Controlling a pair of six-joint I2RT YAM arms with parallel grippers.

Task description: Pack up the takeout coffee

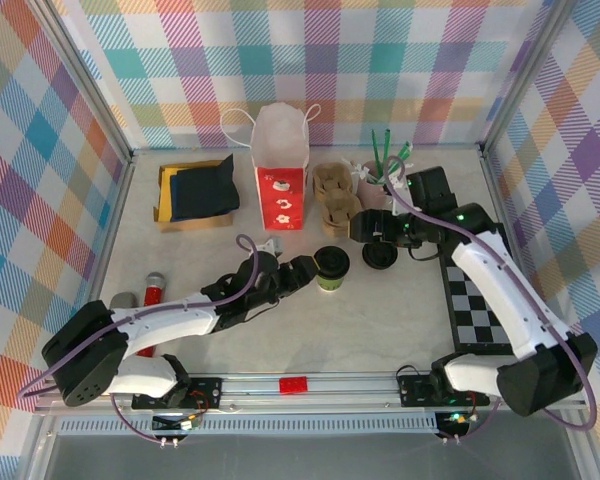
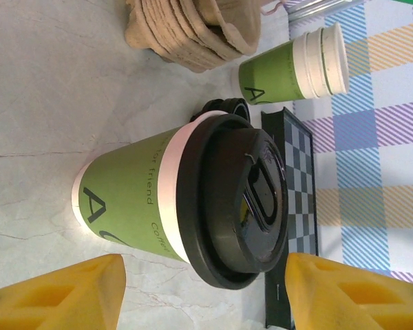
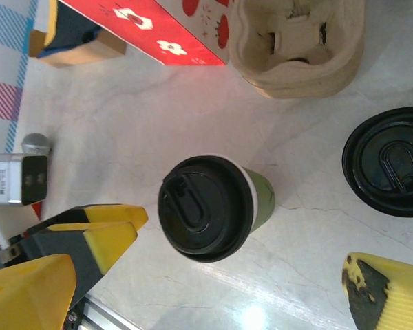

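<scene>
Loose lid [image 1: 380, 257] close beside takeout coffee [image 1: 331, 268]

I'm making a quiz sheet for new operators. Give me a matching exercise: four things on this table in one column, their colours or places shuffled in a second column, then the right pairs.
Things
1. takeout coffee
2. paper bag
3. cup carriers
4. checkered mat

Descriptions (top view)
A. brown, stacked just right of the bag
B. black and white, flat at the table's right side
C. green with a black lid, upright mid-table
D. red and white, standing at the back

Pairs: 1-C, 2-D, 3-A, 4-B
</scene>
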